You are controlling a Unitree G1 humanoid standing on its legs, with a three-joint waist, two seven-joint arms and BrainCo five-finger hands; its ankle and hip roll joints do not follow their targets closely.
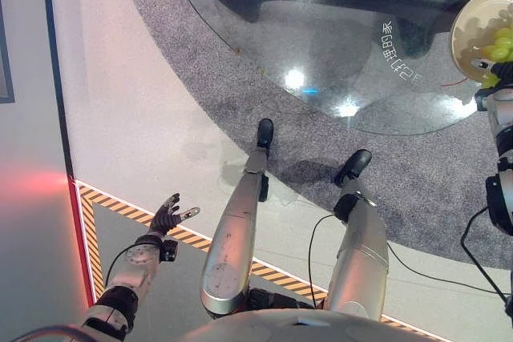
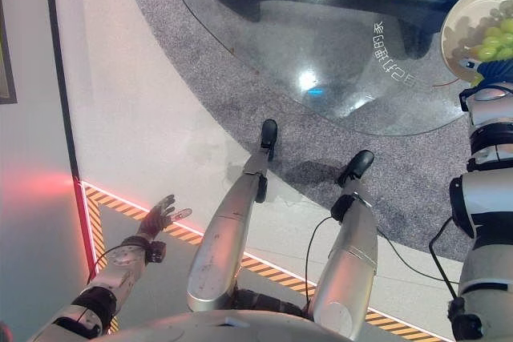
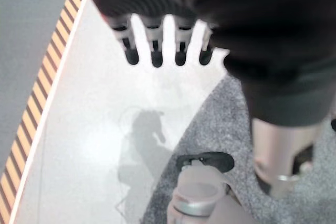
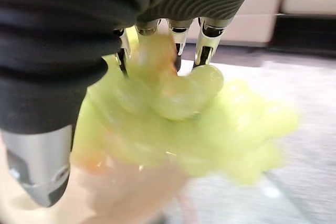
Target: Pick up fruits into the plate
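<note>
Stage of fruit transfer, seen from the head and both wrists. The right hand (image 4: 157,40) is at the plate (image 1: 469,18), a pale dish on the far right of the round glass worktop (image 1: 321,46), and its fingers (image 4: 205,45) are at a bunch of green grapes (image 4: 178,114); whether they still hold it firmly or are already letting go cannot be told. In the eye views the grapes (image 2: 493,38) lie inside the plate's rim, directly under and against the right hand, which reaches in from the near right edge of the dish. The bunch spreads away from the fingertips toward the dish's interior; its long axis cannot be read with certainty. The left hand (image 1: 170,215) hangs low at the robot's left side, above the pale floor (image 1: 136,118) near the yellow-and-black hazard stripe (image 1: 112,204), with fingers straight and spread, holding nothing, well apart from the worktop. The right hand is thus by far the nearer to the fruit. Since the grapes appear already over or in the plate, the next move is probably to finish any release and draw the hand away.
</note>
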